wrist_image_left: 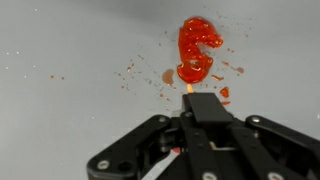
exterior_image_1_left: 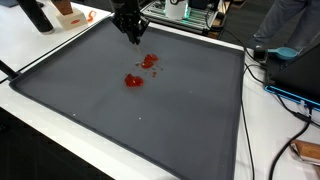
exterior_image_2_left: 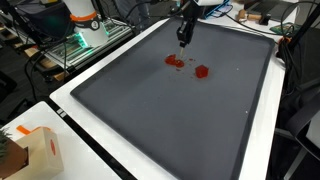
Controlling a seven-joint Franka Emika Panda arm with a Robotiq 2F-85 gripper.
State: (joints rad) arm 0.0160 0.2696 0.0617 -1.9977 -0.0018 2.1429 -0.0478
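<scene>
Hovering over the grey mat (exterior_image_1_left: 190, 130), your gripper (exterior_image_1_left: 131, 40) is pointing straight down near the mat's far edge, its tip hanging well above the surface. In the wrist view its fingers (wrist_image_left: 205, 105) are sitting nearly closed, and a thin stick is pinched between them. 2 red things are lying on the mat. The red smear (exterior_image_1_left: 149, 61) is sitting toward the mat's far edge, nearly below the gripper's tip. The wrist view is showing it as a curled streak with specks scattering round it. The red lump (exterior_image_1_left: 133, 80) is lying nearer the mat's centre, apart from the smear. A cardboard box (exterior_image_2_left: 35, 150) is standing off the mat, beyond one corner.
</scene>
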